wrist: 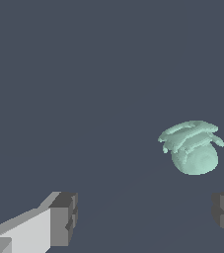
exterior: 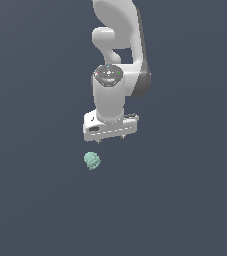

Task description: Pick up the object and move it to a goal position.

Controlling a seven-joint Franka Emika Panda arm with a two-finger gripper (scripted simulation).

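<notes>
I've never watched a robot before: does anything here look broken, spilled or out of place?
Nothing stands out. The small mint-green object lies whole on the plain grey floor, and the hand hangs open above it, not touching.

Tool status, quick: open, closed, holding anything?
Tool: open, holding nothing. The mint-green object lies apart from both fingers, not between them.

exterior view looks down from afar; wrist view sits close; both share the object (exterior: 92, 160) (wrist: 192, 148).
</notes>
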